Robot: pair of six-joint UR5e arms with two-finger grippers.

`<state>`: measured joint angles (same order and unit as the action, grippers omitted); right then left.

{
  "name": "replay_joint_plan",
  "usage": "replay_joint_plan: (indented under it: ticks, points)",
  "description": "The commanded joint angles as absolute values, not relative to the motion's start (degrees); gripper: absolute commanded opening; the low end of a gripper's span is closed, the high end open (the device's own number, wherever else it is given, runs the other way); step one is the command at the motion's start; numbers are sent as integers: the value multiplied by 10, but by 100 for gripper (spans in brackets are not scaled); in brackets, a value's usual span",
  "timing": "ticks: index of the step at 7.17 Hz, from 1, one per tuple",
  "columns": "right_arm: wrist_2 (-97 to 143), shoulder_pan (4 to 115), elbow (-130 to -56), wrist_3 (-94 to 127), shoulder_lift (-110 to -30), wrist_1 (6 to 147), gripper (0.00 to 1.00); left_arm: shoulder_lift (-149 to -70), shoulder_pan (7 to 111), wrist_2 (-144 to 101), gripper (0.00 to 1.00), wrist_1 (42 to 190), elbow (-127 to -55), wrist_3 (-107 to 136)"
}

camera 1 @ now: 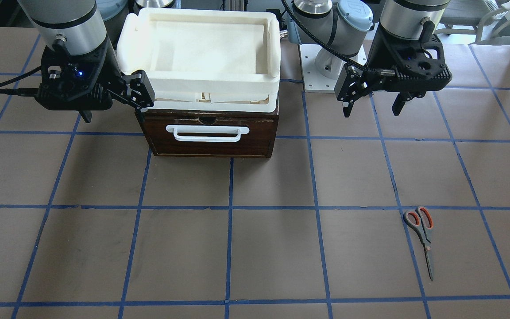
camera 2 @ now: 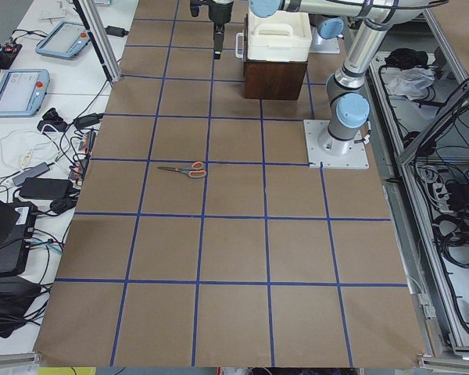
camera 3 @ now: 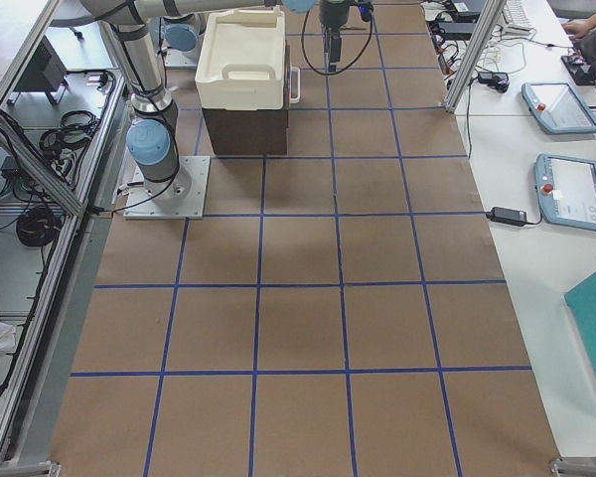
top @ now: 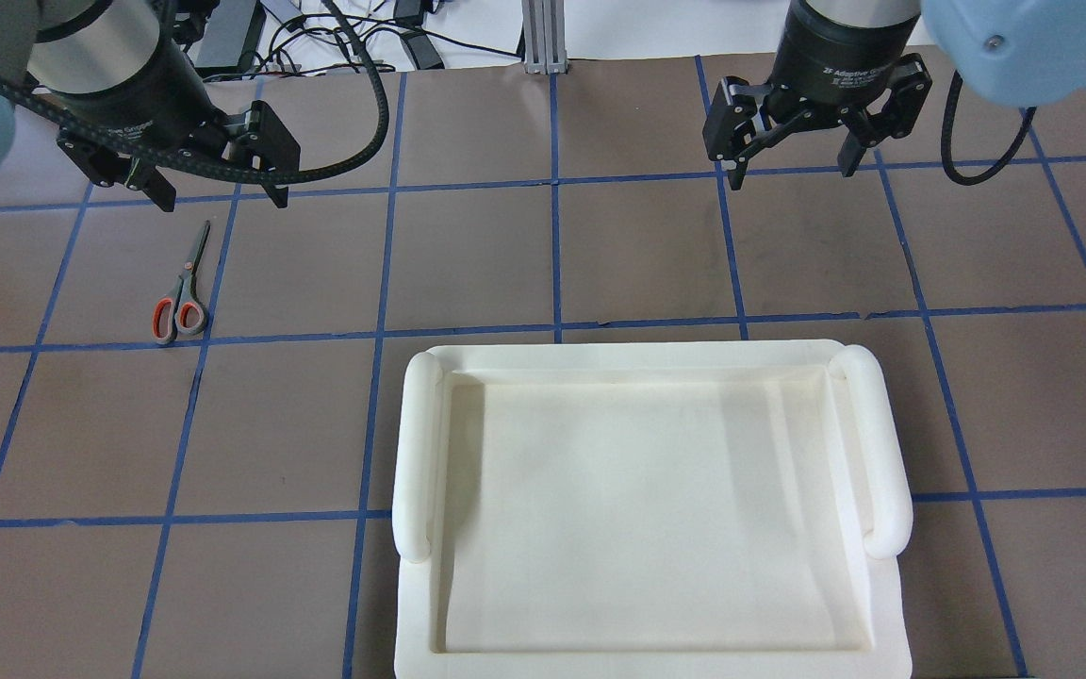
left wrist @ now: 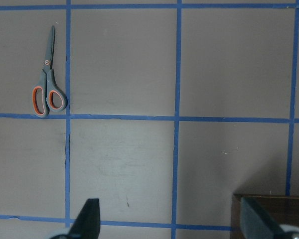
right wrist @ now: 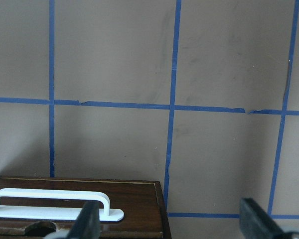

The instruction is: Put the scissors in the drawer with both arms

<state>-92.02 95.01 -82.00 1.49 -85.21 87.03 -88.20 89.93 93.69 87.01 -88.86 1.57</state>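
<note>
The scissors lie flat on the brown table on my left side, blades pointing away from me; they also show in the overhead view and the left wrist view. The dark brown drawer is shut, its white bar handle facing away from me; it also shows in the right wrist view. My left gripper hangs open and empty above the table, short of the scissors. My right gripper is open and empty, beside the drawer's front corner.
A white foam tray sits on top of the drawer box. The left arm's base plate stands beside the box. Blue tape lines grid the table. Teach pendants and cables lie on the side bench.
</note>
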Motion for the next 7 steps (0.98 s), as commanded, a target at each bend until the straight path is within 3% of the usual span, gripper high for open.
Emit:
replay_joint_plan:
  ticks: [1,4,7]
  points:
    - [-919,949,-820,10,-852,870,100,-878,899,940,100,888,-888,23]
    - [-918,951,-821,20,-852,884,100,-880,882,940,100,894,-893,17]
    - [-927,952,-821,99,-853,949,100,-916,745,935,100,825,-995,-74]
